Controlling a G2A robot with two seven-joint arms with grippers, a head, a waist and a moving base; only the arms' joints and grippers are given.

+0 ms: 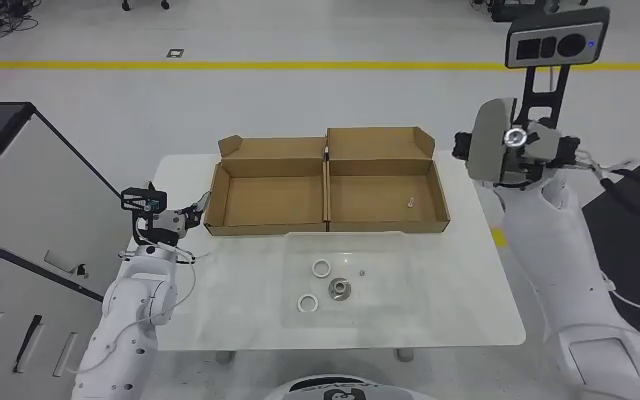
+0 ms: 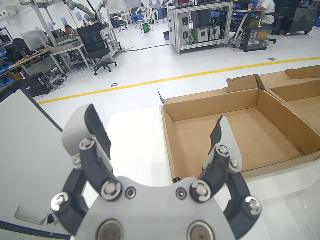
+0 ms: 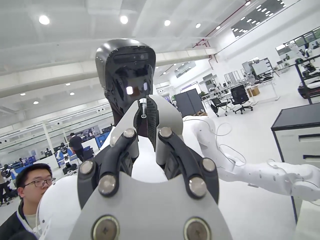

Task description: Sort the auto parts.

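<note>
- Left gripper (image 2: 155, 114): fingers (image 2: 96, 126) spread wide, nothing between them. It sits over the left edge of the table, just beside the near left corner of the left cardboard box.
- Right gripper (image 3: 145, 102): fingertips pinched narrow on a small threaded metal part (image 3: 143, 108). It is raised in the air off the table's right side, at the right of the top view.
- Table (image 1: 450, 290): white top, centre of the top view.
- Room: pale grey floor with a yellow line (image 1: 300, 65) across the upper part of the top view. A grey cabinet (image 1: 40, 170) stands at the left, and an office chair (image 2: 96, 48) and workbenches stand beyond.
- Left cardboard box (image 1: 268, 200) and right cardboard box (image 1: 385, 195): touching side by side on the table, lids folded back.
- Right cardboard box contents: one small pale part (image 1: 410, 200) near its right wall.
- Clear plastic tray (image 1: 390, 300): just below the boxes in the top view. It contains:
  - upper white ring (image 1: 321, 268)
  - lower white ring (image 1: 308, 302)
  - grey flanged metal part (image 1: 340, 290)
  - tiny piece (image 1: 362, 270), too small to identify
</note>
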